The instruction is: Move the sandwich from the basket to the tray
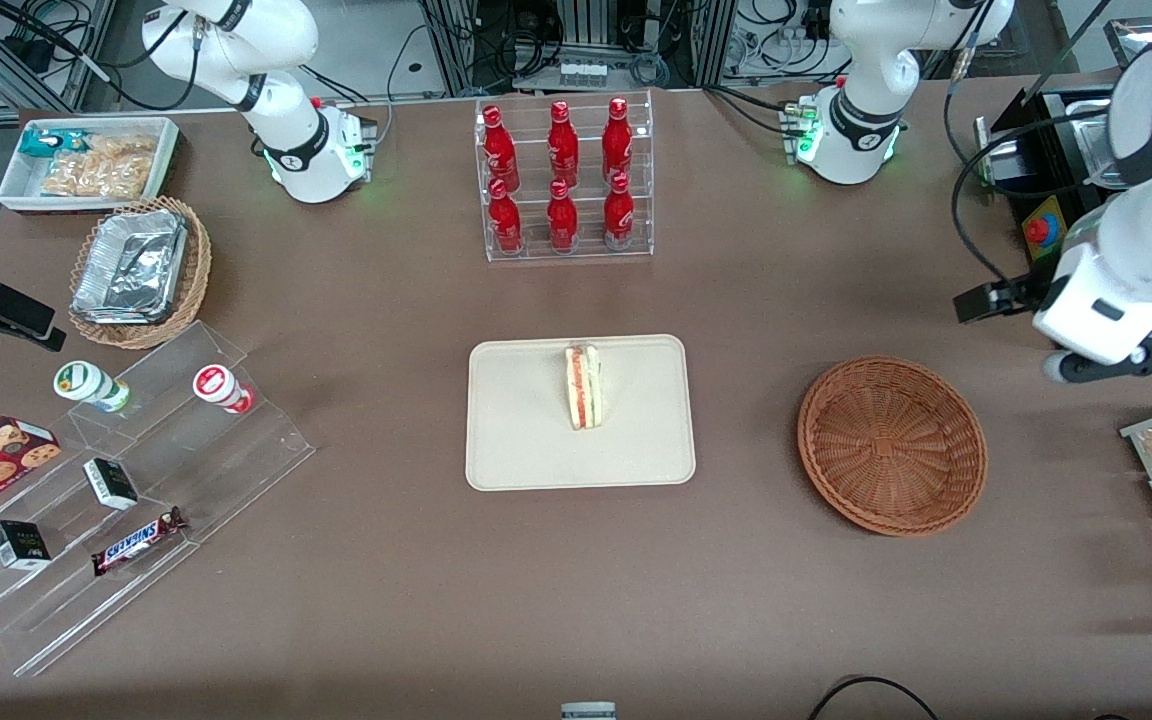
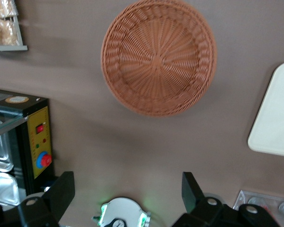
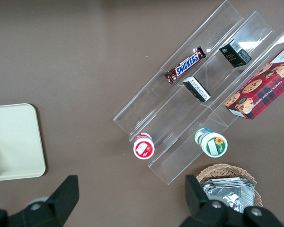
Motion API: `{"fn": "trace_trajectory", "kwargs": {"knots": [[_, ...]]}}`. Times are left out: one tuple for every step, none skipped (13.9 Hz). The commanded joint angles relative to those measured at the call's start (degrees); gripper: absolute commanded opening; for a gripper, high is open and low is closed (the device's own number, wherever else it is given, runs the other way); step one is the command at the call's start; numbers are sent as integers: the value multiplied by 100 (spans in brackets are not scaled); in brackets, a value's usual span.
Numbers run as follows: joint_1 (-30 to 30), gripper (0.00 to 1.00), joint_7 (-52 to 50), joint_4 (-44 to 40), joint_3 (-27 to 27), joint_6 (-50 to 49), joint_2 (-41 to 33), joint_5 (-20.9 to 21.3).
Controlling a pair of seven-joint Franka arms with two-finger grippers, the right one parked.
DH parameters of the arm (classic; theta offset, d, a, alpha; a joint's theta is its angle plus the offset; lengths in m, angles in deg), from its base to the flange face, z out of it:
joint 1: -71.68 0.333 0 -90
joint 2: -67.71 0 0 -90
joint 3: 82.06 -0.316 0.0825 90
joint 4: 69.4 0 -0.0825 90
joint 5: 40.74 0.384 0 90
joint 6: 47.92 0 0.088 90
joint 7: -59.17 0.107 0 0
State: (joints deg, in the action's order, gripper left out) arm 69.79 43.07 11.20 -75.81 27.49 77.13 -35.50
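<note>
Brown tabletop bears tray (image 1: pixel 536 450) holding sandwich (image 1: pixel 583 386); tool (image 2: pixel 128 189) hovers apart near basket (image 1: pixel 892 445).

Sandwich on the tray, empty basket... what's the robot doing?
The sandwich is already sitting on the beige tray in the middle of the table. The round brown basket beside it has nothing in it. The working arm's gripper is open, holding nothing, and hangs above the table near the basket, toward its own end. So the move from basket to tray looks done.
</note>
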Motion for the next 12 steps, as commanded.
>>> {"fn": "trace_trajectory", "kwargs": {"knots": [[835,100,81,806,891,200,-668,-111],[1057,100,81,956,1095,350,-791,-120],[1077,100,81,1088,1106,429,-888,-111],[1068,100,81,1107,1097,508,-924,-120],[1051,100,81,1072,1097,509,-924,-120],[1033,100,89,1072,1088,518,-924,-111],[1015,100,89,1055,1088,518,-907,-111],[998,100,89,1037,1071,518,-907,-111],[998,100,98,1028,1027,527,-898,-129],[989,100,107,967,1009,527,-872,-111],[989,100,133,967,1001,527,-872,-120],[1006,100,246,958,1001,527,-872,-129]]}}
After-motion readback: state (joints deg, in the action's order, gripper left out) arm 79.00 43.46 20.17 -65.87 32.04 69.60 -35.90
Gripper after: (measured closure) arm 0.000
